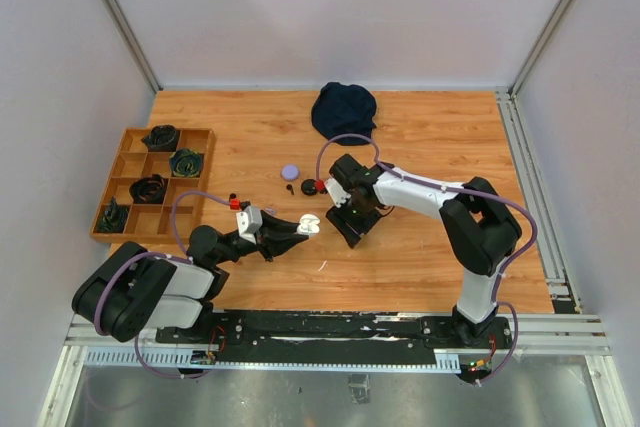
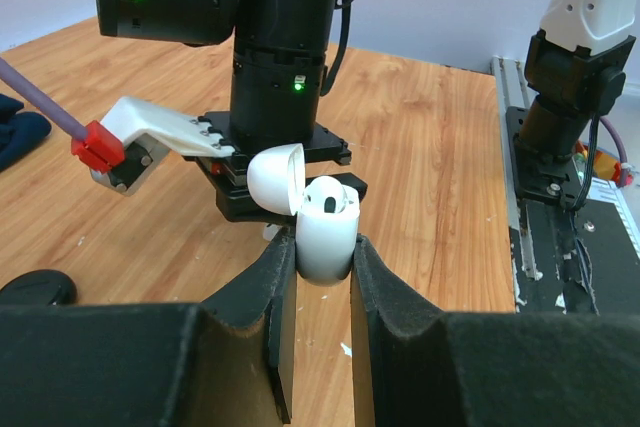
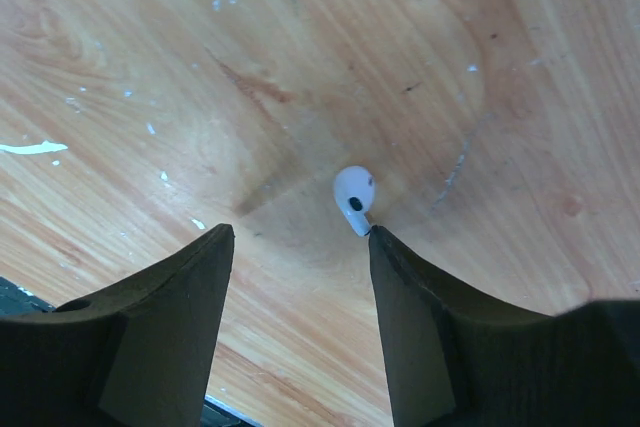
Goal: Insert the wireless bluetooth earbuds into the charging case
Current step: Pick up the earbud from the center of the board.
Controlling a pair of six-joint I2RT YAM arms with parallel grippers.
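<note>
A white charging case point(image 2: 325, 237) stands upright with its lid point(image 2: 276, 179) flipped open, and my left gripper point(image 2: 322, 247) is shut on it. One white earbud point(image 2: 330, 195) sits in the case. In the top view the case point(image 1: 311, 225) hangs just left of the right gripper point(image 1: 347, 225). In the right wrist view a second white earbud point(image 3: 354, 197) lies on the wooden table, its stem touching the tip of the right finger point(image 3: 400, 287). My right gripper point(image 3: 300, 233) is open just above the table, with nothing between its fingers.
A purple round case point(image 1: 290, 171), a small black piece point(image 1: 290, 188) and a round black piece point(image 1: 320, 185) lie behind the grippers. A dark blue cloth point(image 1: 344, 110) sits at the back. A wooden compartment tray point(image 1: 195, 130) with coiled cables stands at the left.
</note>
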